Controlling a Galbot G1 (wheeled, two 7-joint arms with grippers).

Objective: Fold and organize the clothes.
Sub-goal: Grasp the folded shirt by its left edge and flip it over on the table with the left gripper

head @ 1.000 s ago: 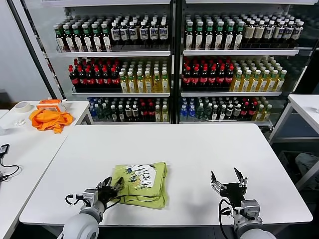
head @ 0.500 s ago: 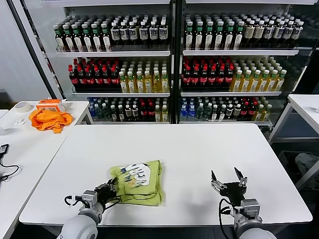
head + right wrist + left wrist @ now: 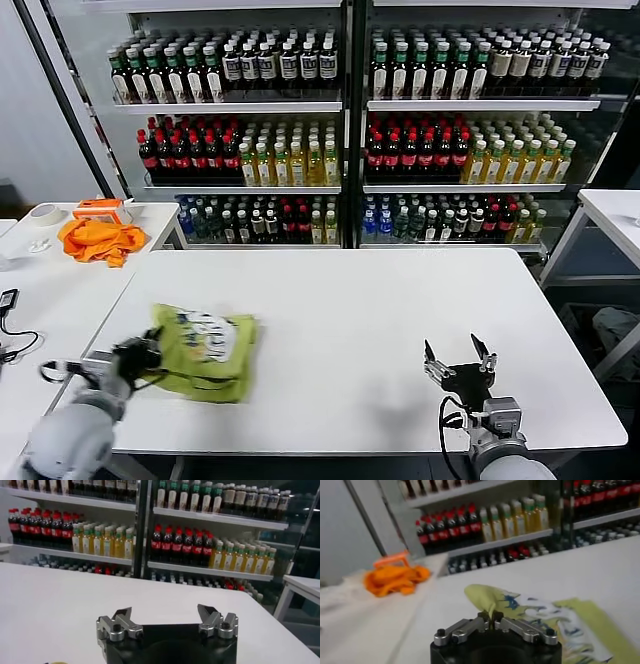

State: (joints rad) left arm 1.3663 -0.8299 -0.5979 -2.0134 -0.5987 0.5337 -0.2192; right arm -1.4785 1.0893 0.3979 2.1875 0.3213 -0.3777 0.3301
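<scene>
Folded lime T-shirt [image 3: 205, 342] with its white print facing up, lying at the left edge of the white desk [image 3: 370, 310]. Left end effector [image 3: 143, 355] pressed together, pinching the shirt's near-left hem; in the left wrist view its fingertips [image 3: 490, 617] meet on the fabric. Right end effector [image 3: 458, 358] spread wide, holding nothing, low over the desk's front right. Orange cloth [image 3: 98, 239] on the side desk, well apart
</scene>
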